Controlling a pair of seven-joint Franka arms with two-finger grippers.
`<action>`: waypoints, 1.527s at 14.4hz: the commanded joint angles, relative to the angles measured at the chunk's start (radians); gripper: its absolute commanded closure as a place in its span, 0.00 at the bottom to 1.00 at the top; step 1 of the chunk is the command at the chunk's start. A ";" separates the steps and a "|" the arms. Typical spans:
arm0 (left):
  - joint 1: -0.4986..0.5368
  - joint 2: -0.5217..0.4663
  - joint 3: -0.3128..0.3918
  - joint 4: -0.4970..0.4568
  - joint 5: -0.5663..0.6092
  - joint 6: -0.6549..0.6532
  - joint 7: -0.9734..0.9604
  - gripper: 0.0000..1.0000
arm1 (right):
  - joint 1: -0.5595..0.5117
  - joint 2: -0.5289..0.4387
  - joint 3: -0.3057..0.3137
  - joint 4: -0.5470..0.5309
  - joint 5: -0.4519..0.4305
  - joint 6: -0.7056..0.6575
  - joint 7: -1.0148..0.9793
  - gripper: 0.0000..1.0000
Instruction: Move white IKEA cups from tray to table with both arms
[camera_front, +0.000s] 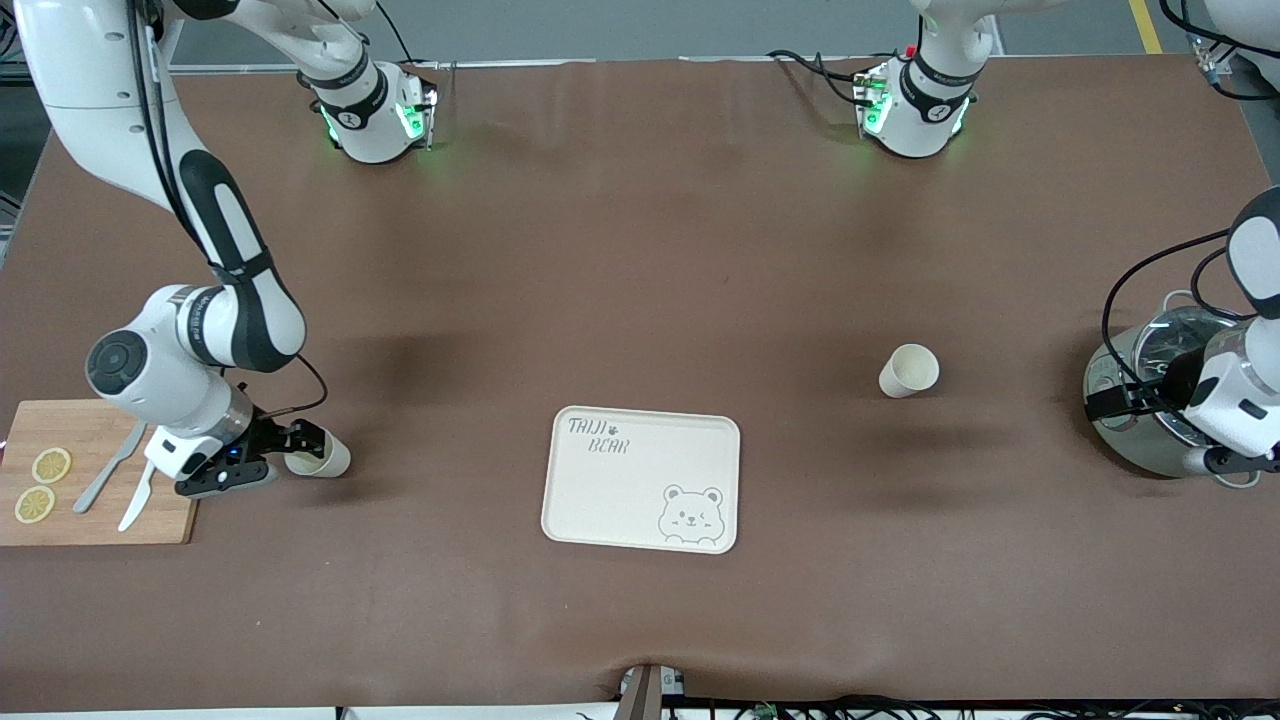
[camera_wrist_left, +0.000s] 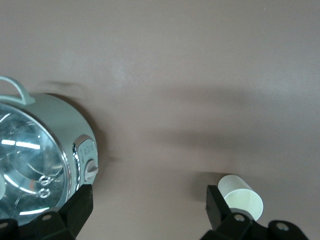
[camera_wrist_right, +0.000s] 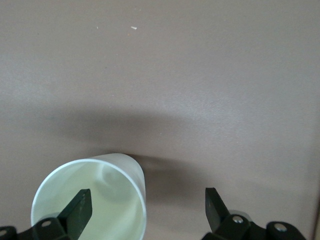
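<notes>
You're at the tail end: the tray (camera_front: 640, 478) is bare and both cups sit on the counter (camera_front: 640, 250), so what's left looks like release and retreat. One white IKEA cup (camera_front: 909, 371) stands upright off the tray's corner toward the left arm's end, a bit farther from the front camera than the tray and well apart from it. The other cup (camera_front: 322, 457) is off the tray toward the right arm's end, level with the tray's middle, just beside the wooden cutting board (camera_front: 95, 475). The right gripper (camera_front: 262, 455) is low at that cup with its jaws spread wide; in the right wrist view one finger (camera_wrist_right: 79, 210) sits over the cup's mouth and the other is out past its wall, so it's straddling the rim rather than squeezing it. I can't tell if a pad touches. Next move, as I read it: lift that gripper straight up so the finger inside clears the rim without tipping the cup. The left gripper (camera_front: 1160, 392) moves wide open and empty over the glass-lidded pot (camera_front: 1150, 400), farther from the tray than its cup.
</notes>
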 joint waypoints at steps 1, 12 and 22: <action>-0.004 0.007 -0.008 0.033 0.000 0.039 0.013 0.00 | -0.024 -0.038 0.015 0.051 0.017 -0.109 -0.032 0.00; -0.005 -0.020 -0.176 0.088 0.005 0.049 0.004 0.00 | -0.031 -0.131 -0.012 0.562 -0.014 -0.915 0.089 0.00; -0.004 -0.161 -0.196 0.088 0.006 -0.170 0.057 0.00 | -0.045 -0.469 -0.009 0.544 -0.089 -1.184 0.134 0.00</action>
